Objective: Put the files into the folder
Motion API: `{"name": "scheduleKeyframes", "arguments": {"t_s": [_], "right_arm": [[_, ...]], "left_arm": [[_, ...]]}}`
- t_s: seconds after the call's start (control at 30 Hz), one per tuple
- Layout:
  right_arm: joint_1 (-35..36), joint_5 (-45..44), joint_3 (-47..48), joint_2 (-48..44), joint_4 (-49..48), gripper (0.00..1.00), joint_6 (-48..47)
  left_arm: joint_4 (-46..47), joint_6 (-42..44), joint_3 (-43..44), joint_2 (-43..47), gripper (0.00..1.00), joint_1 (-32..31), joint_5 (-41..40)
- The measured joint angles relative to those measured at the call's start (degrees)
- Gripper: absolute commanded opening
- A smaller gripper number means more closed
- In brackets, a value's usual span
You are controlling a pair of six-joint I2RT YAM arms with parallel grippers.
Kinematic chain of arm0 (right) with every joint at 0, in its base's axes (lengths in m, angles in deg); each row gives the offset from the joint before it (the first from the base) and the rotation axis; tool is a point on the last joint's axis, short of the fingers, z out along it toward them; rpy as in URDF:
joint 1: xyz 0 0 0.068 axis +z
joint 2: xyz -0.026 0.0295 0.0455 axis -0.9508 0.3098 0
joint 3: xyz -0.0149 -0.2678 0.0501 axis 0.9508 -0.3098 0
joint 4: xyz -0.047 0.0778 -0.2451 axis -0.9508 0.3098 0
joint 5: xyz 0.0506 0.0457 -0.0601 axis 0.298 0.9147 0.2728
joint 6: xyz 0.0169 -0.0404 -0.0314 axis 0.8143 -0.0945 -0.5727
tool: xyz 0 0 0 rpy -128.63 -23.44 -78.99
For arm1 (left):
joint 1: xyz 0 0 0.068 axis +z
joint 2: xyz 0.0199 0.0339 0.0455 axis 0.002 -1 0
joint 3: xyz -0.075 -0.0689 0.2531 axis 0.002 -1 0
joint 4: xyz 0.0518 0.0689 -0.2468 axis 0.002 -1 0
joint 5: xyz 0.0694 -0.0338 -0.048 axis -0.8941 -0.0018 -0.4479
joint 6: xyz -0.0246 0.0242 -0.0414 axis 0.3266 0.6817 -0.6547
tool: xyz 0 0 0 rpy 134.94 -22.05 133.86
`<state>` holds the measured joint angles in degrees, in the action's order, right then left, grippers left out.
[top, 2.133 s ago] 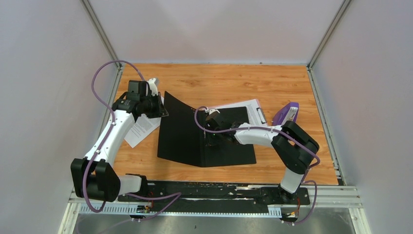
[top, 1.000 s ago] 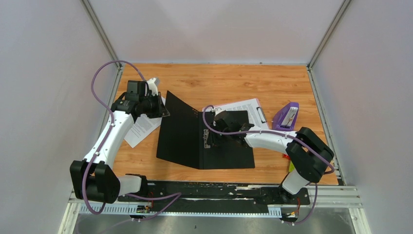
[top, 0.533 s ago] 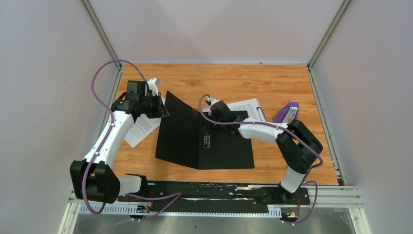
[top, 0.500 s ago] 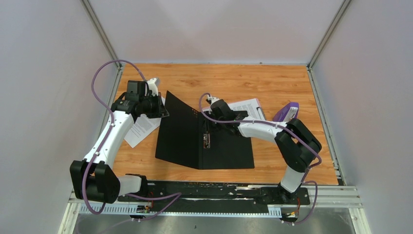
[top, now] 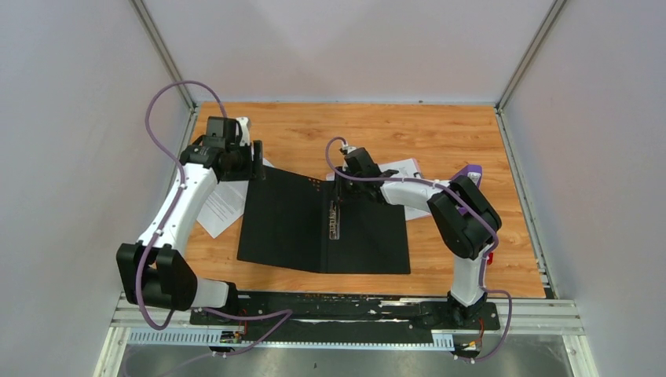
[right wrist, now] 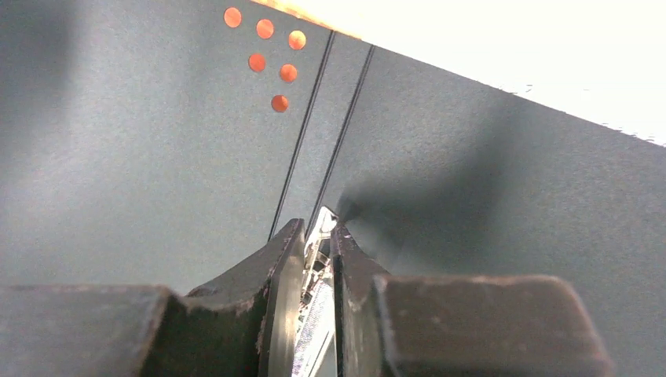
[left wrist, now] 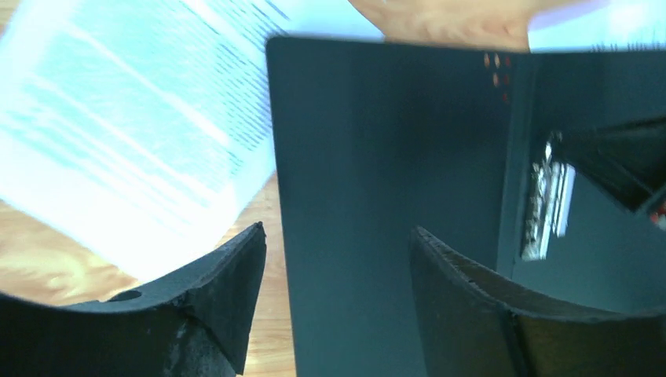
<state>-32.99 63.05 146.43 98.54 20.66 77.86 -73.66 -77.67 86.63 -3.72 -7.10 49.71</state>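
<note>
On the orange wood-grain tabletop point(top: 440, 129), boxed by pale grey walls point(top: 78, 118), we see the large flat folder point(top: 287, 228) open, black inside up, with bare wood beyond. The white printed files point(top: 218, 206) lie tucked under its left edge. Above it the left gripper point(left wrist: 336, 234) gapes, released, while the right gripper point(right wrist: 318, 228) is clenched on the metal spine clip point(top: 336, 220).

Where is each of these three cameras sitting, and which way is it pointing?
Top: above, behind the arms, looking down on the table; both arms, left tool and right tool show.
Left wrist: on the left arm, looking down at folder and paper; its open fingers show.
Right wrist: on the right arm, close over the folder's middle; its fingers pinch the clip.
Shared: all three show the folder's black inside and clip.
</note>
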Motion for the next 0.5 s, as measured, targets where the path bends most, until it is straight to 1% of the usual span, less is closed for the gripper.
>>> {"name": "scheduleKeyframes", "arguments": {"t_s": [0.13, 0.2, 0.27, 0.33, 0.43, 0.5], "right_arm": [[-0.6, 0.3, 0.7, 0.0, 0.8, 0.20, -0.5], [-0.8, 0.5, 1.5, 0.0, 1.3, 0.21, -0.7], [-0.9, 1.0, 2.7, 0.0, 1.7, 0.23, -0.8], [-1.0, 1.6, 3.9, 0.0, 1.7, 0.27, -0.8], [-1.0, 3.0, 7.3, 0.3, 2.1, 0.38, -0.8], [-1.0, 4.2, 11.6, 1.8, 1.9, 0.44, -0.8]], "left_arm": [[-1.3, 0.9, 6.4, -0.6, 0.96, 0.0, -9.4], [-0.7, 1.2, 8.0, -0.5, 1.00, 0.3, -14.4], [-0.1, 1.5, 8.1, -0.4, 1.00, 1.1, -18.7], [0.2, 1.2, 7.7, -0.7, 1.00, 2.7, -21.2], [1.4, -0.3, 6.4, -1.7, 0.98, 8.1, -22.6], [3.1, -2.1, 4.4, -2.7, 0.94, 12.1, -22.8]]}}
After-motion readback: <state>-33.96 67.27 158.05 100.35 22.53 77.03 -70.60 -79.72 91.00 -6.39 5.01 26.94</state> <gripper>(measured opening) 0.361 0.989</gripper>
